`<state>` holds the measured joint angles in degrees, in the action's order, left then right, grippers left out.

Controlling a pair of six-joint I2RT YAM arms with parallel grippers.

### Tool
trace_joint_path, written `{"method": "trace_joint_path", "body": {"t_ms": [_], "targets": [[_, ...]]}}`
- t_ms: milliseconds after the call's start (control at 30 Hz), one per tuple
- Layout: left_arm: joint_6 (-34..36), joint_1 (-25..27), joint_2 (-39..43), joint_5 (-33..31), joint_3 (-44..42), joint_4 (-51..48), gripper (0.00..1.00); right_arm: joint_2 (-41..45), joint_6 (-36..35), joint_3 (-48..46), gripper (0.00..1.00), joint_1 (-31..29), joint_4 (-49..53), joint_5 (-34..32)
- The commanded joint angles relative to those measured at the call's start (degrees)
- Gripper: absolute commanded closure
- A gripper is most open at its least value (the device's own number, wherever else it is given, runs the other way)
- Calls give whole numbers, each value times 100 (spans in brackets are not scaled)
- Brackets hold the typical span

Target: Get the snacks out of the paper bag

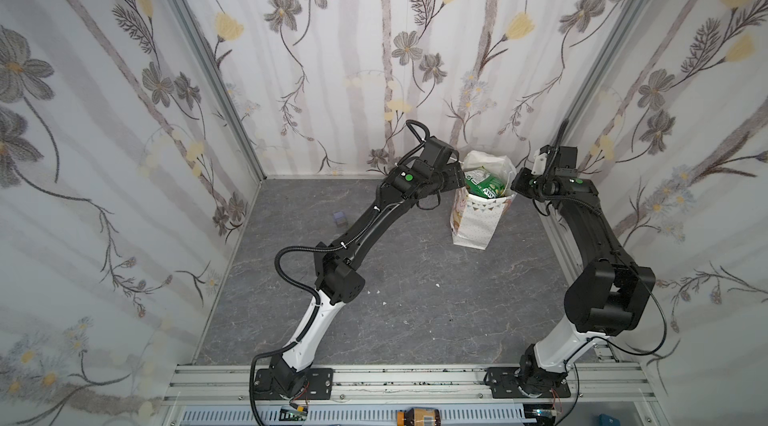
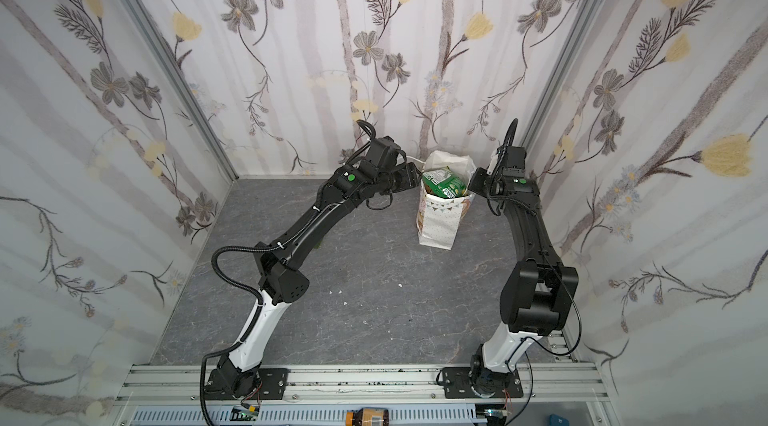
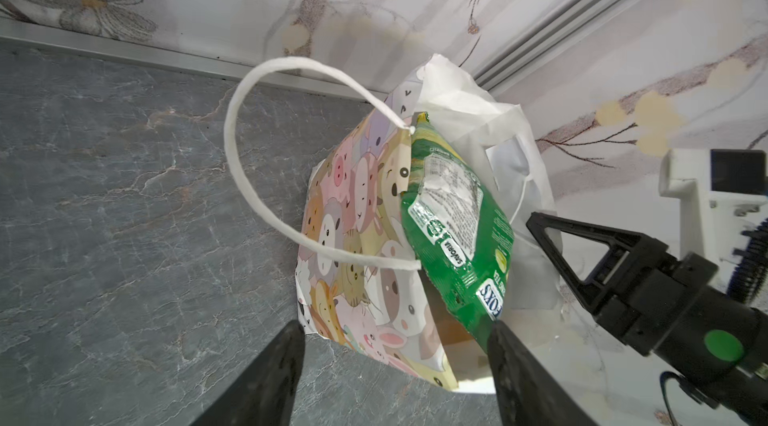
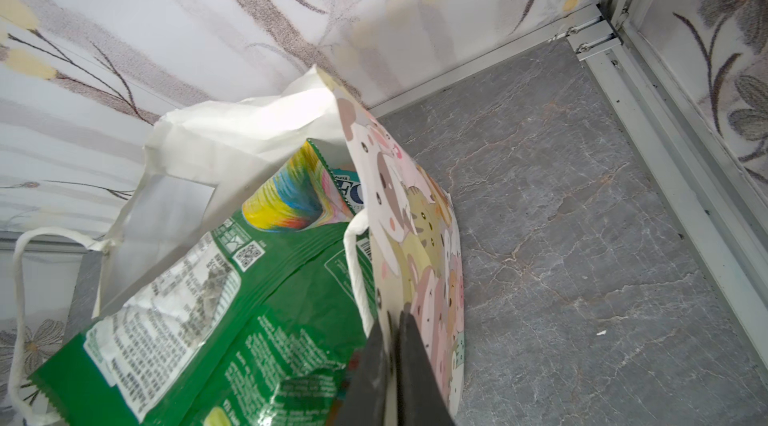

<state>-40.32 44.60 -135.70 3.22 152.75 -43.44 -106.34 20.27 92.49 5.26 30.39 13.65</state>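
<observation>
The paper bag stands upright near the back wall, white in front with cartoon animals on its sides. Snacks poke out of its mouth: a green FOX'S packet, a rainbow-printed packet and a teal one behind it. My left gripper is open astride the bag's left wall, one finger outside and one inside by the green packet's corner. My right gripper is shut on the bag's right wall.
A small blue cube lies on the grey table at the left. The bag's white cord handle loops out toward the left arm. The back wall and the right-hand aluminium rail are close to the bag. White crumbs dot the table.
</observation>
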Motion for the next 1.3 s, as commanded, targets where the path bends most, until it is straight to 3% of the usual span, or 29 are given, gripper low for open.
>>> {"method": "trace_joint_path", "body": {"t_ms": [0, 100, 300, 533, 600, 700, 1033, 1267], "targets": [[-249, 30, -167, 125, -14, 554, 29, 143, -76, -136, 92, -114, -19, 239], [-328, 31, -345, 139, 53, 643, 32, 252, -72, -272, 92, -198, -82, 234], [-407, 31, -443, 64, 62, 438, 59, 311, -83, -337, 91, -227, -87, 184], [-354, 49, -272, 142, -125, 314, 79, 299, -86, -337, 92, -227, -91, 165], [-354, 48, -233, 191, -183, 314, 91, 307, -86, -343, 92, -227, -87, 180], [-345, 47, -209, 223, -184, 231, 100, 332, -76, -340, 92, -237, -65, 204], [-107, 75, 480, 94, -747, 174, 100, 543, 52, -401, 95, -535, -15, 572], [-40, 85, 1967, -318, -2811, 702, 100, 1019, 366, -856, 98, -1142, -309, 709]]}}
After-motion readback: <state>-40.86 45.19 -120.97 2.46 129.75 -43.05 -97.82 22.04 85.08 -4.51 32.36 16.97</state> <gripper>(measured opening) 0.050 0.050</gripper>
